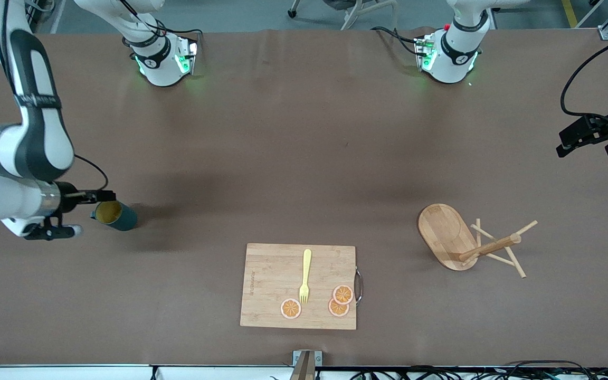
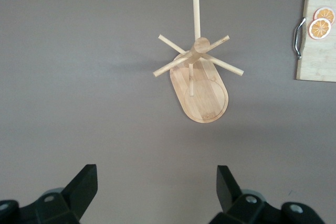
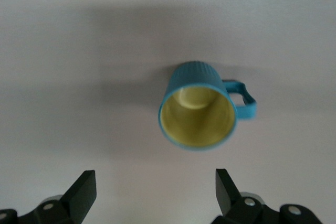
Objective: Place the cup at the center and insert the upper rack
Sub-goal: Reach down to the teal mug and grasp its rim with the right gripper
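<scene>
The cup [image 1: 119, 216] [image 3: 197, 114], teal with a yellow inside, stands upright on the brown table near the right arm's end, its handle sticking out sideways. My right gripper [image 1: 83, 214] [image 3: 156, 192] hangs open above the table just beside the cup, with nothing between its fingers. The upper rack [image 1: 491, 247] [image 2: 202, 98], a bamboo mug tree, stands on its oval base toward the left arm's end, its pegs crossing near the post's top. High over the table's edge at that end, my left gripper [image 1: 586, 150] [image 2: 157, 187] is open and empty, well apart from the rack.
A bamboo cutting board [image 1: 272, 274] [image 2: 317, 61] with a metal handle lies mid-table near the front camera. A yellow fork [image 1: 305, 277] and three orange slices [image 1: 343, 294] [image 2: 320, 27] rest on it.
</scene>
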`<state>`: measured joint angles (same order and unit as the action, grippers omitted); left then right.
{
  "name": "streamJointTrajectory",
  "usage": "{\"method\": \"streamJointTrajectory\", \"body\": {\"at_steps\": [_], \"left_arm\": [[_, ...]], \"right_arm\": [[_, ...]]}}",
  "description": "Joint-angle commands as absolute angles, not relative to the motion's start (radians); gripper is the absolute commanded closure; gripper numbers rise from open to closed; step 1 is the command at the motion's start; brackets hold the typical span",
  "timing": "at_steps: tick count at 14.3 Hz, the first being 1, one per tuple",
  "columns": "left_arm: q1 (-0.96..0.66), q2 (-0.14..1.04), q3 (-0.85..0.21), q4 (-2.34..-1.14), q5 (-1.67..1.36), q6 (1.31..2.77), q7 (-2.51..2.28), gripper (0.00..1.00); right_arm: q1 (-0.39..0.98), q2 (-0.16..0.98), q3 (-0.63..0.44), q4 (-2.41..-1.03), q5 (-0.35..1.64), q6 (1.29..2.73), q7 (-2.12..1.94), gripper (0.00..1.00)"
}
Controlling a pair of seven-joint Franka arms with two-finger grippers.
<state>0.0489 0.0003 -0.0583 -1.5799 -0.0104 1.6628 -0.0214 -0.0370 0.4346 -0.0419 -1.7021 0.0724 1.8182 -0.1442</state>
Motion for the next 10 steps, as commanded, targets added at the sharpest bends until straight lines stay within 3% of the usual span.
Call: {"method": "streamJointTrajectory", "body": {"at_steps": [1, 9, 10], "left_arm": [[0.052, -0.005, -0.060, -1.574, -0.023, 1.655, -0.017, 0.00], [0.052, -0.005, -0.060, -1.575, -0.025, 1.655, -0.017, 0.00], [0.054, -0.005, -0.060, -1.575, -0.023, 1.654, -0.017, 0.00]], "right_arm": [[-0.041, 0.442, -0.034, -1.759, 0.090, 1.908, -0.146, 0.00], [-0.006, 0.538, -0.034, -1.761, 0.089, 2.005, -0.155, 0.00], [-0.005, 0.540, -0.034, -1.761, 0.089, 2.008, -0.155, 0.05]]}}
